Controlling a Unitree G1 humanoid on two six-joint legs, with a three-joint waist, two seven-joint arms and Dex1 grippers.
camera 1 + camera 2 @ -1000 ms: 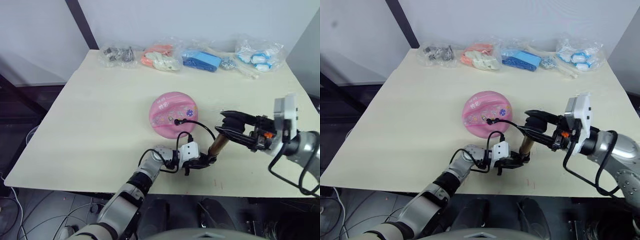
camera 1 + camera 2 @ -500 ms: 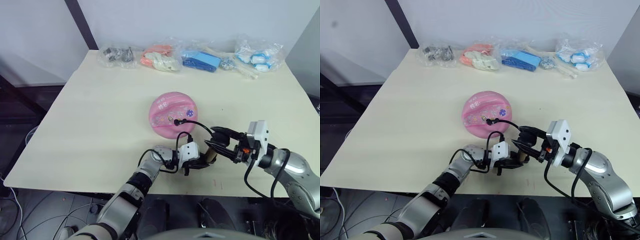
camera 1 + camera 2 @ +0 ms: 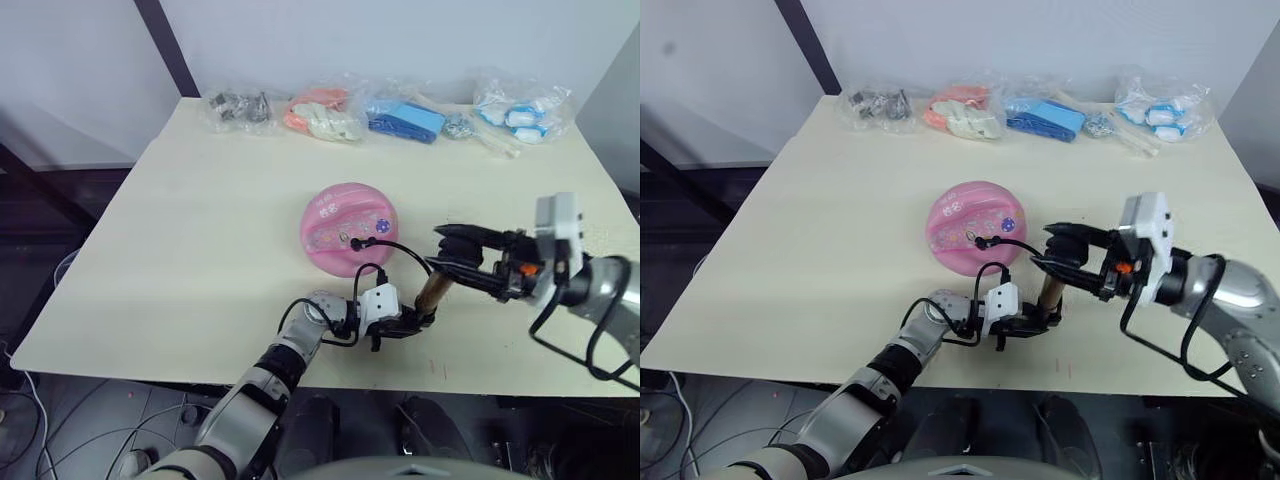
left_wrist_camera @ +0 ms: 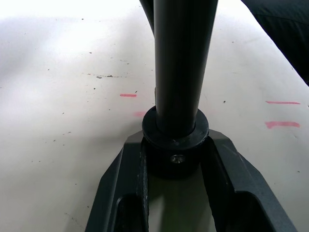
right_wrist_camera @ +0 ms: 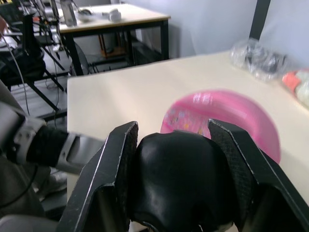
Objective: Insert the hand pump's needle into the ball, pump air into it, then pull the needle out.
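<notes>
no text, label or number can be read anywhere.

left pincer [image 3: 412, 322] clamps hand pump [image 3: 431, 294] base | right pincer [image 3: 443, 250] grips handle | hose reaches ball [image 3: 347, 227]

The ball [image 3: 346, 229] at frame centre is pink with small multicoloured prints. The pump [image 3: 432, 292], lower right of centre, has a gold barrel, black caps and a black hose [image 3: 395, 250]. The table [image 3: 200, 230] is pale cream.

the needle is too small to make out where the hose [image 3: 392, 247] meets the ball [image 3: 347, 226].
</notes>
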